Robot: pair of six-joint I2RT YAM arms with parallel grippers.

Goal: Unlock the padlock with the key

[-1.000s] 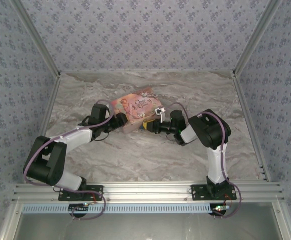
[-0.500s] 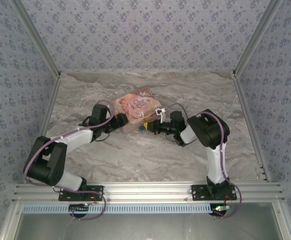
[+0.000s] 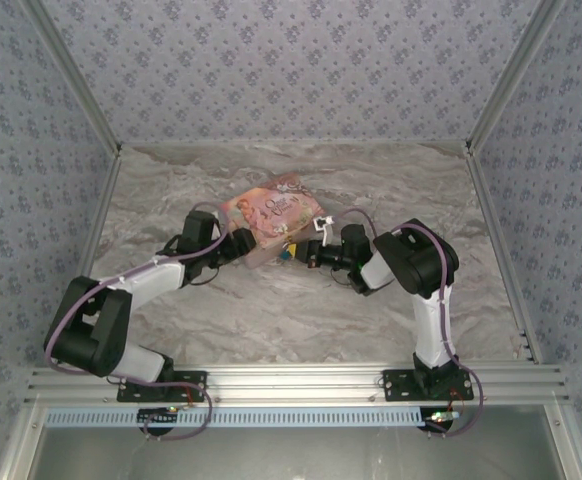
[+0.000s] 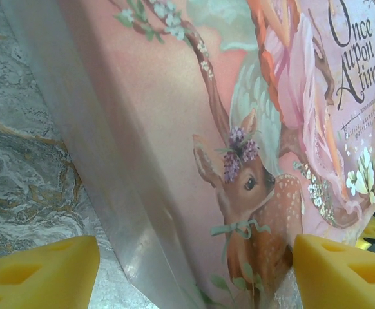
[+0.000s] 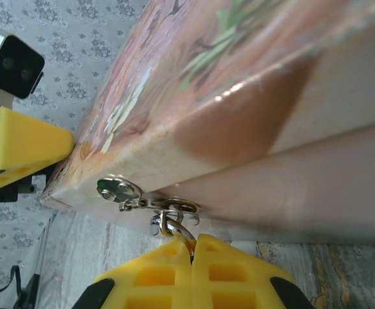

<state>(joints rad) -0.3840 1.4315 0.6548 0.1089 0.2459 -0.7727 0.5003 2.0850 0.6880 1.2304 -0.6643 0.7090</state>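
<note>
Under the pink box's [image 5: 239,109] near corner clasp [image 5: 120,190], hold the padlock [image 5: 173,228] steady in the clenched right pincer [image 5: 192,243]; brace the box with the released, wide-spread left pincer [image 4: 197,261]; avoid tugging.

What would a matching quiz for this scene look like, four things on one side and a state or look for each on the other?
Things:
1. left gripper
2. right gripper
3. pink box
4. clasp

States:
A. silvery metal, on the box's edge
B. shut, just below the clasp
C. open, a finger on either side of the box
D. illustrated with a deer

Pairs: 1-C, 2-B, 3-D, 4-A
</note>
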